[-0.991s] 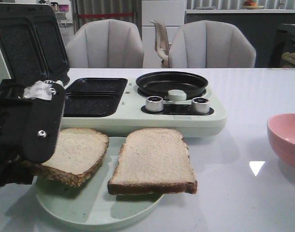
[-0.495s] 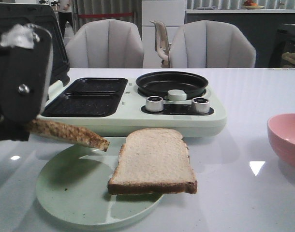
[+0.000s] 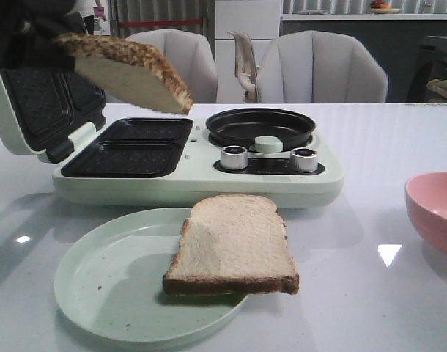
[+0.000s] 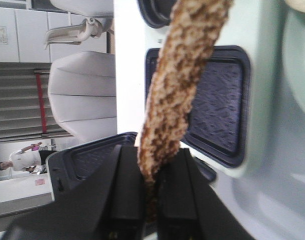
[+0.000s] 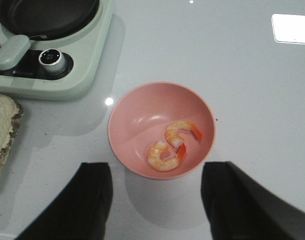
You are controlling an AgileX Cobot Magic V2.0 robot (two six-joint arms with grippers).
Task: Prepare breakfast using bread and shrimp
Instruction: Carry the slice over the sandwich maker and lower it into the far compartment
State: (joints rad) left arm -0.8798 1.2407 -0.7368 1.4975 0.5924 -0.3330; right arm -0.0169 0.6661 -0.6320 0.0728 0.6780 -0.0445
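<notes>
I saw my left gripper (image 4: pixel 151 192), jaws clamped on one beige brown-crusted bread slice (image 3: pixel 128 71), had raised it off the pale green plate (image 3: pixel 106 293) above the black sandwich-press wells (image 3: pixel 132 147), ready for lowering in, while my right gripper (image 5: pixel 155 200) hung wide open over the pink bowl (image 5: pixel 137 115) holding two curled orange-and-cream shrimp (image 5: pixel 173 145).

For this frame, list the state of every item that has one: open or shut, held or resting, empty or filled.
Sandwich maker lid: open.
Sandwich plates: empty.
Frying pan: empty.
Lifted bread slice: in the air over the plates, clamped by the left gripper.
Second bread slice: resting on the green plate.
Pink bowl: holds two shrimp.
Right gripper: open, empty, above the bowl.
</notes>
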